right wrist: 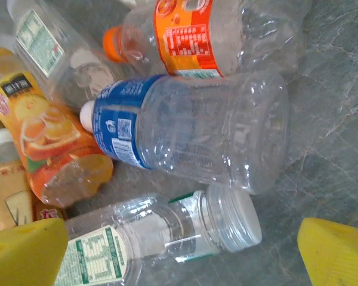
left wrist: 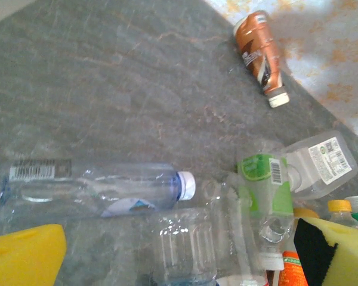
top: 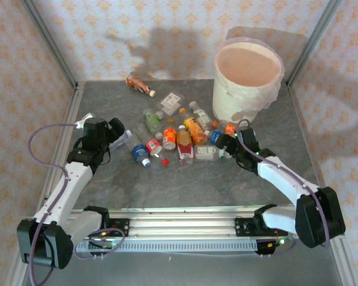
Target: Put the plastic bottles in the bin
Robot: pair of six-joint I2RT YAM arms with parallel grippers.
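1. The plastic bottles [top: 179,134] are lying scattered in a loose cluster at the middle of the grey tabletop [top: 167,185], all outside the bin [top: 248,77].
2. The bin is standing upright at the far right corner of the tabletop, a thin clear liner draping over its rim, just beyond the cluster's right end.
3. A brown bottle [top: 139,84] is lying apart from the rest near the far wall; in the left wrist view it [left wrist: 261,53] is resting on its side with its white cap pointing toward the cluster.
4. The left pincer [top: 120,136] is hanging at the cluster's left edge with its yellow pads [left wrist: 25,256] spread wide, gripping nothing.
5. Just ahead of those pads a clear bottle with a white cap [left wrist: 95,190] is lying on its side, beside a crushed bottle with a green label [left wrist: 262,185].
6. The right pincer [top: 225,142] is hovering at the cluster's right edge, near the bin's base, its pads [right wrist: 337,253] also spread and holding nothing.
7. Between those pads a clear wide-capped bottle with a green label [right wrist: 167,235] is lying flat, touching a blue-labelled bottle [right wrist: 191,134]; an orange-labelled bottle [right wrist: 197,36] is resting beyond it.
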